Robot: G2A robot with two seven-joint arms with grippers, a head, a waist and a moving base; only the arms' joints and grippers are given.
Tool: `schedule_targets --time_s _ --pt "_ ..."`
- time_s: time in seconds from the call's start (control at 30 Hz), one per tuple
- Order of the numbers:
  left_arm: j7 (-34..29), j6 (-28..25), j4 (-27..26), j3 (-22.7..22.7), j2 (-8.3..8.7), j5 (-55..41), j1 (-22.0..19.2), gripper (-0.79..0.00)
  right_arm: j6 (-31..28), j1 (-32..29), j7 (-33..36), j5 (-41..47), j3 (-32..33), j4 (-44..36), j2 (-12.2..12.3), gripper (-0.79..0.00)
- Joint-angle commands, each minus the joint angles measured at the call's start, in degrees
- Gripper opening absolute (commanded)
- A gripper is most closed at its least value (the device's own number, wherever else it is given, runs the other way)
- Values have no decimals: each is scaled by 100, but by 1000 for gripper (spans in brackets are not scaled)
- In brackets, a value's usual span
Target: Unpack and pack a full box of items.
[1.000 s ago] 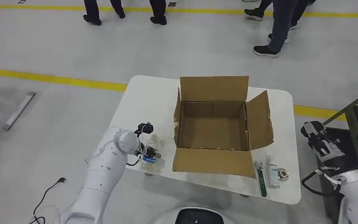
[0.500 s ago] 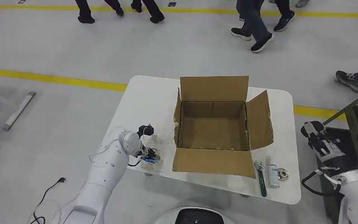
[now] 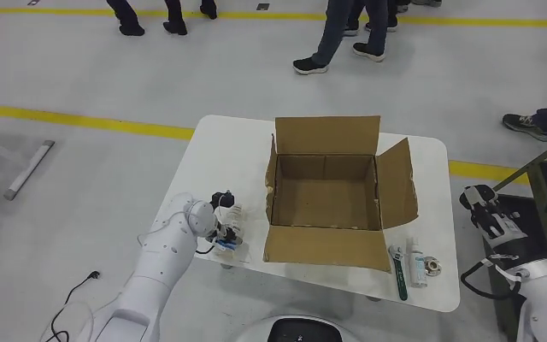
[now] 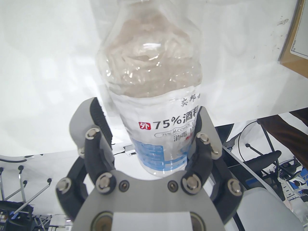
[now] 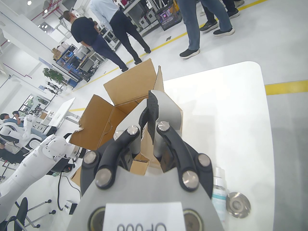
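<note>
Clear plastic bottle (image 4: pixel 154 73) with a white-and-blue label lay neck-away from the left tool (image 4: pixel 149 108), near the front-left edge of the white rounded tabletop (image 3: pixel 231 154), left of the open brown cardboard box (image 3: pixel 327 135). Could not tell whether its base rested fully on the surface.

Left tool stood apart, straddling the labelled lower body. One pad lay against the label and the other showed a sliver of tabletop between it and the bottle.

Box interior showed bare cardboard. A green-handled wrench (image 3: pixel 399 272), a small white bottle (image 3: pixel 416 261) and a metal disc (image 3: pixel 433 266) lay together on the tabletop at the box's front-right corner. Judged: unpacking done, and the bottle was either just being let go or about to be taken up for packing.

Right tool (image 5: pixel 152 102) hung beyond the tabletop's right side with its fingers together, holding nothing.

Notes for doing the step well:
- Centre the tool first, so both pads meet the bottle together — a one-sided push would likely roll it sideways along the near edge.
- Close on the label band and keep the squeeze light, since the thin wall would probably dent.
- Lift clear before crossing, because the box's left wall and flap stood between the bottle and the interior.
</note>
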Motion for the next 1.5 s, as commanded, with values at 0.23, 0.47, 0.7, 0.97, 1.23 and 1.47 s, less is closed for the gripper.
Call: schedule_targets --time_s 0.23,0.47,0.7,0.97,1.23,1.47 --pt "71 26 84 71 18 -23 -40 -785 0 0 0 0 0 0 0 -785" --pt "-17 61 -193 -48 114 7 -18 -785 160 42 -37 128 11 -34 35 -785" --pt "-534 138 -1416 -548 339 -88 267 -785 1206 314 810 1168 230 -28 136 -191" --pt "-1125 231 -3053 -960 523 -274 845 -785 1766 693 2233 1293 199 242 365 0" --pt "-1178 322 -3480 -1054 608 -356 1044 -785 1674 849 2022 421 -462 343 485 0" --pt "-1104 340 -3445 -1009 650 -421 1053 -785 1840 961 1869 -145 -1063 501 549 0"
